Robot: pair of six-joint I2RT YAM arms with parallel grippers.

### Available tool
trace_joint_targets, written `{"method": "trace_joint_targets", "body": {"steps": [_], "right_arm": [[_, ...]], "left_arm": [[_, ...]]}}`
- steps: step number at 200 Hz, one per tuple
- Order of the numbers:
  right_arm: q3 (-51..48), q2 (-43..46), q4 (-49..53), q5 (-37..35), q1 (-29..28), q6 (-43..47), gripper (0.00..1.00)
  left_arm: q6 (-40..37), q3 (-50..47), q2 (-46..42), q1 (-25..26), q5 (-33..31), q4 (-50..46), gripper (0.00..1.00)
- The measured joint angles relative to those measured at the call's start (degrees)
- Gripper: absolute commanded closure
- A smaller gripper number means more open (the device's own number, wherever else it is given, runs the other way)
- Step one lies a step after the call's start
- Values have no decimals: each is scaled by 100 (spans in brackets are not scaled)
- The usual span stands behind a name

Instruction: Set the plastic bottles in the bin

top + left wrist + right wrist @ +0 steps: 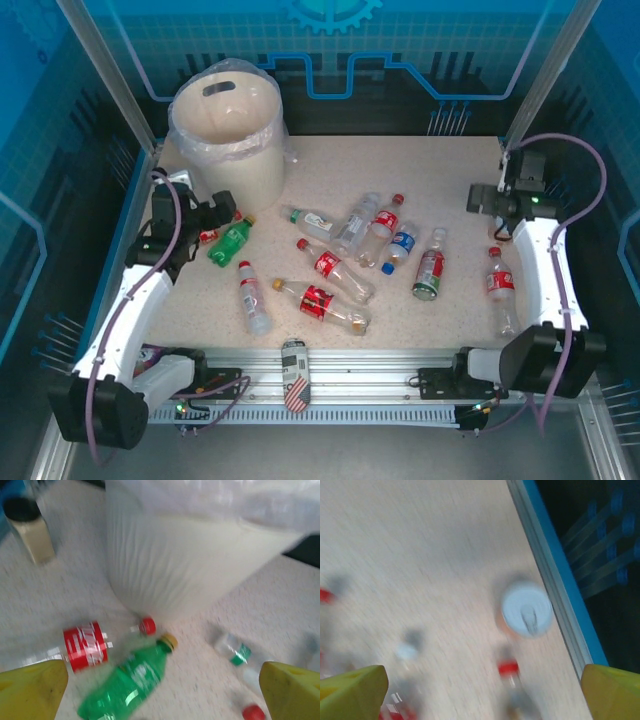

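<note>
At the far left of the speckled table [420,165], the large round cream plastic bin [240,170], lined with a clear bag, is stood upright. Just before it, the left gripper [162,685] is held spread wide and empty above a green plastic bottle [127,685] and a red-labelled clear bottle [85,645]. More clear plastic bottles [340,285] are scattered mid-table. At the far right, the right gripper [482,685] is likewise spread, empty.
</note>
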State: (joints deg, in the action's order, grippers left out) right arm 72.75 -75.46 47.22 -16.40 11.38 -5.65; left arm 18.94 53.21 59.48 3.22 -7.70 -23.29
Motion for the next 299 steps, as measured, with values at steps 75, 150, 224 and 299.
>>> {"method": "trace_joint_targets", "body": {"steps": [75,150,224,299], "right_arm": [[-267,-1399,1397,-9,730,-57,1],[-214,-2680,1325,-11,1008,-109,3],[-361,-3047,743,197,1036,-262,18],[-407,-2789,671,188,990,-358,37]], "left_arm": [[664,160,470,184,1322,-411,1],[719,214,765,190,1797,33,1],[820,212,754,190,1810,179,1],[977,214,754,190,1812,258,1]]}}
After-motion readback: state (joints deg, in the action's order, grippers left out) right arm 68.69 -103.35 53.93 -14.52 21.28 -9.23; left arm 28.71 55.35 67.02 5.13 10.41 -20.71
